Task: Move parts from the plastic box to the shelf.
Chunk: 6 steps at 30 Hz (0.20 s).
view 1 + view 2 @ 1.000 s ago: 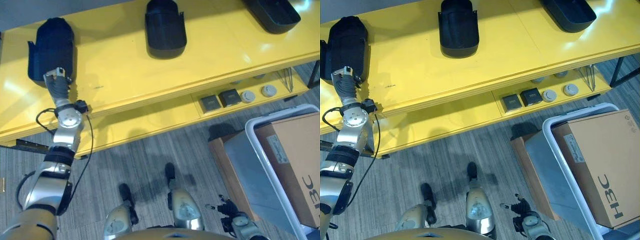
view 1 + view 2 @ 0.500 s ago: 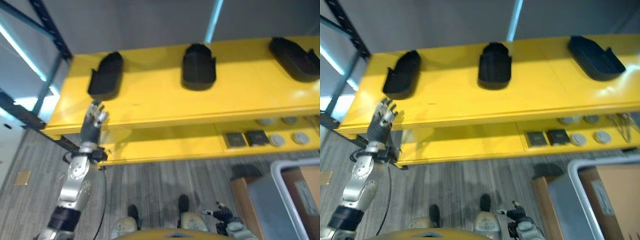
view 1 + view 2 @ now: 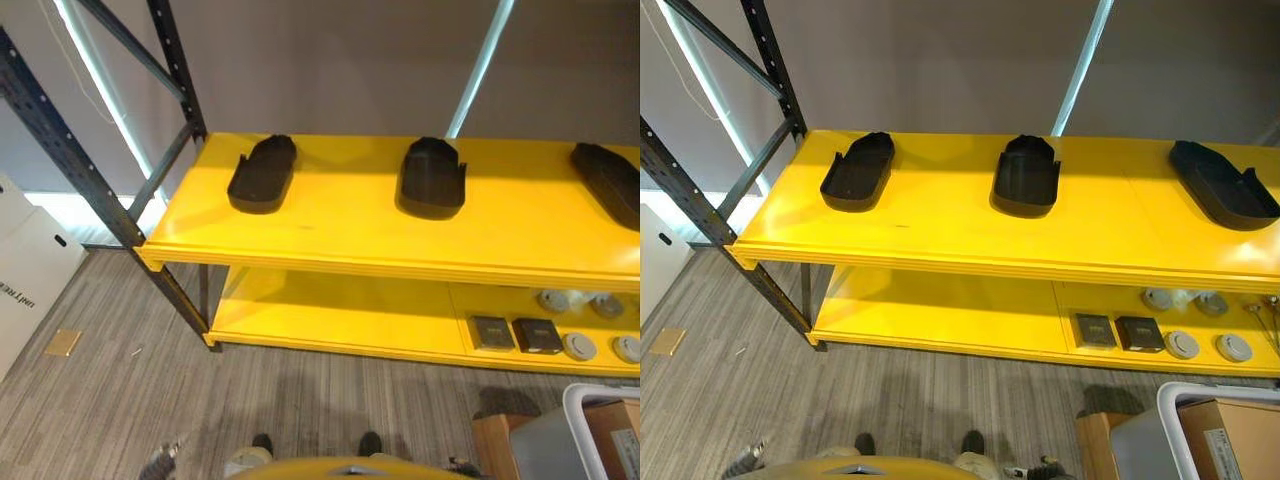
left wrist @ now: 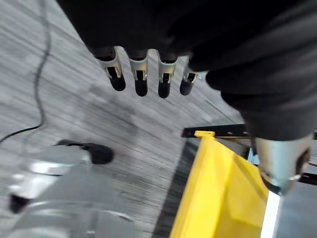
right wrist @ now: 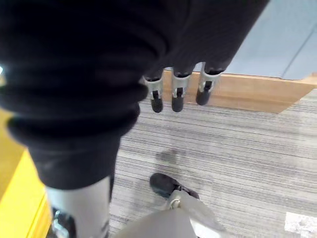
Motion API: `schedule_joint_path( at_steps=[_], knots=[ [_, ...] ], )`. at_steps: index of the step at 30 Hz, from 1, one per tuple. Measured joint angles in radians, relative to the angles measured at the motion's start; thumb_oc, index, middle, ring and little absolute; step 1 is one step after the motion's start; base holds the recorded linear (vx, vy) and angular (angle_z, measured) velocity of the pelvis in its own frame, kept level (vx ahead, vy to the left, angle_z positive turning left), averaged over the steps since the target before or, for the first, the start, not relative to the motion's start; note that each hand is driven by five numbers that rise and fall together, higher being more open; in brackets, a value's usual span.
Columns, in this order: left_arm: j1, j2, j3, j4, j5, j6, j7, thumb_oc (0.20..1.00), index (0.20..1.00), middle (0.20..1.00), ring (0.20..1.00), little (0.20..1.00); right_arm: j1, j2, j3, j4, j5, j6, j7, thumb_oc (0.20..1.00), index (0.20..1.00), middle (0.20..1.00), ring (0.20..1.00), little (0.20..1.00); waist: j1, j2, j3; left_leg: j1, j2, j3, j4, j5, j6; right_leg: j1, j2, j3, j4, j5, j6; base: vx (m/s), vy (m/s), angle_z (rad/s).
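Observation:
Three black moulded parts lie on the top board of the yellow shelf (image 3: 330, 235): one at the left (image 3: 262, 175), one in the middle (image 3: 432, 178), one at the right edge (image 3: 1223, 196). The plastic box (image 3: 1198, 393), with its white rim, shows at the lower right corner with a cardboard carton (image 3: 1240, 435) in it. My left hand (image 4: 140, 69) hangs low over the grey floor beside the shelf's end, fingers straight and holding nothing. My right hand (image 5: 176, 91) also hangs over the floor, fingers relaxed and empty, near a brown carton edge (image 5: 247, 94).
The lower shelf board (image 3: 940, 310) carries two dark square parts (image 3: 1118, 331) and several round grey parts (image 3: 1185, 343) at its right. A dark steel rack post (image 3: 75, 165) stands left of the shelf. White cartons (image 3: 25, 270) sit at the far left on the floor.
The whole view has shifted: the camera now looks from farther back and higher. My left hand has left the left black part on the shelf and dropped beside me.

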Motion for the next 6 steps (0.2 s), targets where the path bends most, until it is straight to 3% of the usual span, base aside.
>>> schedule_joint_path(
  at_steps=[3, 6],
  knots=[
    [-0.057, -0.026, 0.011, 0.141, 0.009, 0.026, 0.017, 1.0, 1.0, 1.0, 1.0, 1.0, -0.016, 0.026, 0.003, 0.049, -0.003, 0.006, 0.003, 1.0, 1.0, 1.0, 1.0, 1.0, -0.014, -0.008, -0.021, -0.001, 0.0, 0.0, 0.0, 0.0, 0.0, -0.002, 0.0, 0.0, 0.0, 0.0, 0.0, 0.06, -0.008, -0.01],
    [-0.084, -0.026, 0.01, 0.144, 0.009, 0.027, 0.015, 1.0, 1.0, 1.0, 1.0, 1.0, -0.006, 0.034, 0.004, 0.046, -0.015, 0.005, 0.017, 1.0, 1.0, 1.0, 1.0, 1.0, -0.027, -0.02, -0.047, -0.002, 0.0, 0.003, 0.0, 0.0, 0.0, -0.005, 0.0, 0.004, 0.0, 0.0, 0.0, 0.05, -0.01, -0.04]
  ],
)
